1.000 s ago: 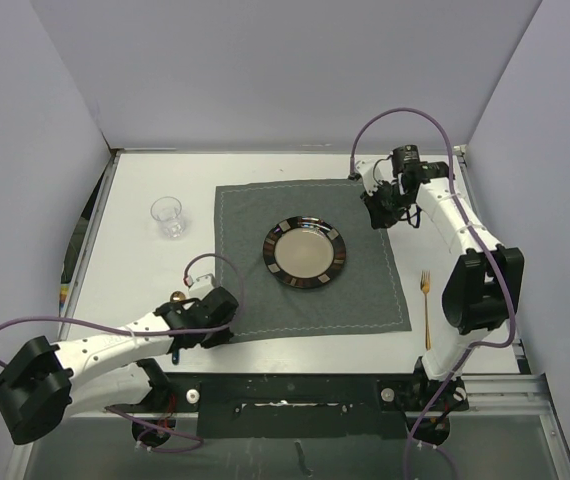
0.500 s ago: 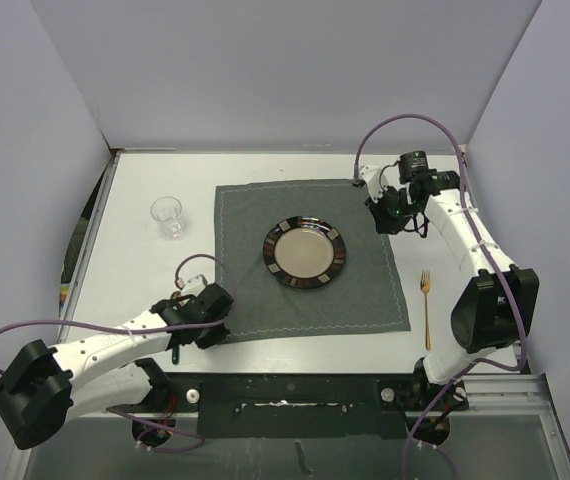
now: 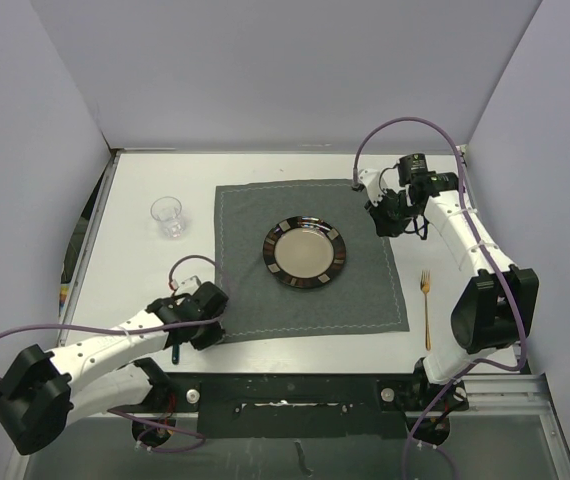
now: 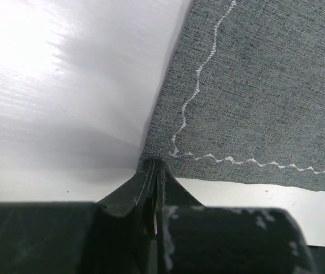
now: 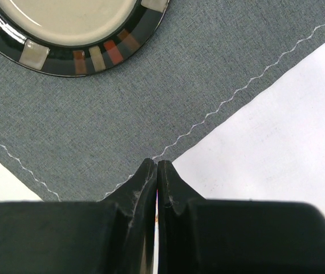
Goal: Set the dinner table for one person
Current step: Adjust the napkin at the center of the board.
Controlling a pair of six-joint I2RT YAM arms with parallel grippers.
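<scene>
Pinching one mat [image 3: 255, 270] corner, jaws pressed together: left gripper [image 4: 154, 165] near-left, right gripper [image 5: 157, 165] shut and empty above mat's far-right part; mat's diagonal runs between them on table [image 3: 135, 270].

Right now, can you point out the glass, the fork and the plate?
clear glass [image 3: 168, 217], top external view, middle of its body.
gold fork [image 3: 426, 310], top external view, on its handle.
plate [image 3: 305, 252], top external view, on its cream centre.
</scene>
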